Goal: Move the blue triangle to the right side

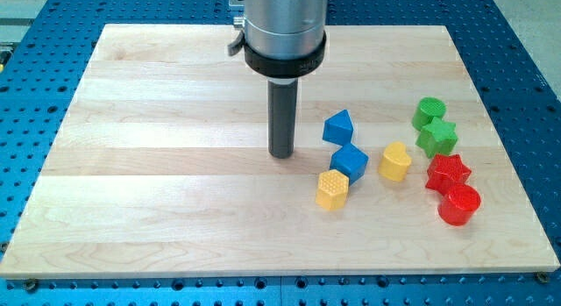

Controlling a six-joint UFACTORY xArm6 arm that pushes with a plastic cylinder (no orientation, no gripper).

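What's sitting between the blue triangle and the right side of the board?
From the blue triangle, the green cylinder and green star stand toward the view's right. Nothing lies between my tip and the triangle.

blue triangle (338,128), resting flat, right of board centre

Robot end section, seen from above and in front. Upper part — a broad cylindrical housing (285,17) of brushed silver-grey metal, cut off by the view's top edge. A small grey metal fitting (235,45) juts from its left side. Below the housing sits a glossy black collar (285,62), slightly wider than the silver body, with a rounded lower rim. From the collar's centre descends a straight, dark grey rod (282,117) — smooth, uniform in width, unmarked — ending in my tip (281,155), flat and blunt.
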